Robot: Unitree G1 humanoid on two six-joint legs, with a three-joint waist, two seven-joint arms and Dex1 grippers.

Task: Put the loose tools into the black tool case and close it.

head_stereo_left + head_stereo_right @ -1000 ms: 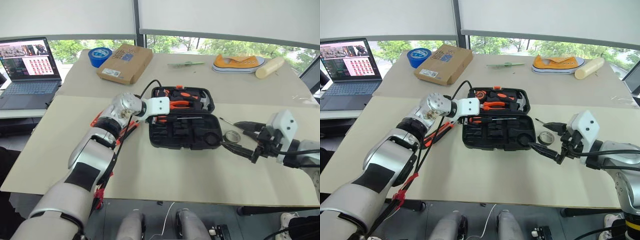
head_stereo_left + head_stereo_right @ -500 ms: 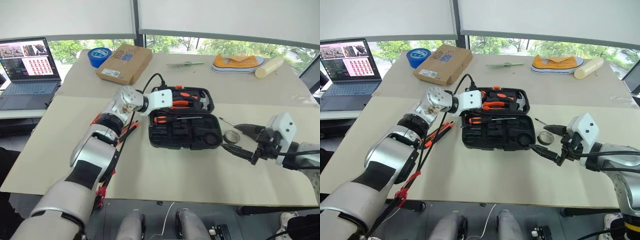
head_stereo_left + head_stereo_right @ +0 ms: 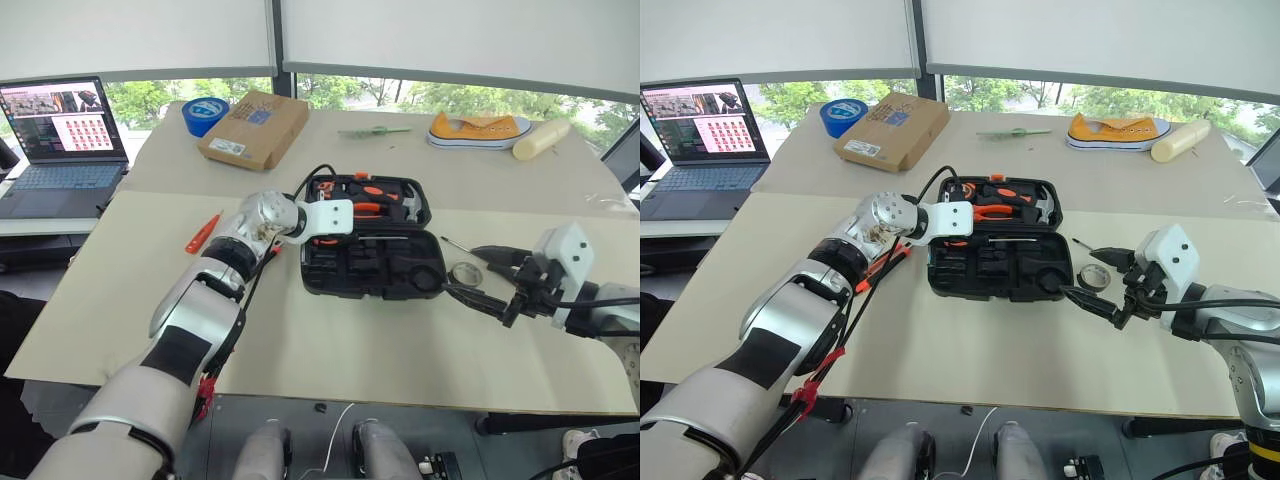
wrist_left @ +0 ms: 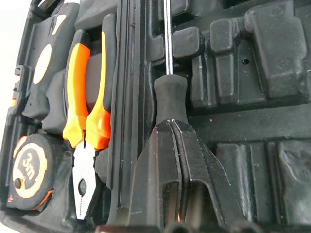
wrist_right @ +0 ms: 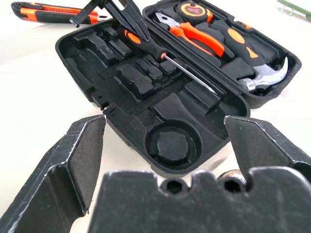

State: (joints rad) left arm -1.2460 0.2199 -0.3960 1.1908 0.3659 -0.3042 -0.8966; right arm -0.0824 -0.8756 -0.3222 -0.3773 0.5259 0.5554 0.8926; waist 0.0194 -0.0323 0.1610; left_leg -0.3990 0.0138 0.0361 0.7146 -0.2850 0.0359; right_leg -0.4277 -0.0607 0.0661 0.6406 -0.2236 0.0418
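The black tool case (image 3: 372,262) lies open in the middle of the table. An orange-and-black screwdriver (image 4: 168,92) rests in a slot along its hinge. My left gripper (image 4: 171,124) is shut, its tips touching the end of that screwdriver's handle. Left of the case, an orange screwdriver (image 3: 203,232) and the utility knife (image 5: 48,12) lie loose on the table. The small grey tape roll (image 3: 465,272) sits right of the case beside a slim tool shaft (image 3: 455,245). My right gripper (image 3: 487,276) hovers open by the tape roll, holding nothing.
Pliers (image 4: 87,111), a tape measure (image 4: 30,167) and a hammer (image 5: 265,77) sit in the case's far half. At the back are a cardboard box (image 3: 250,128), a blue tape roll (image 3: 203,113), a laptop (image 3: 60,130), a yellow shoe (image 3: 478,128) and a cream cylinder (image 3: 540,138).
My left gripper's fingers have shut and it has shifted slightly over the screwdriver in the case. The right arm has kept still.
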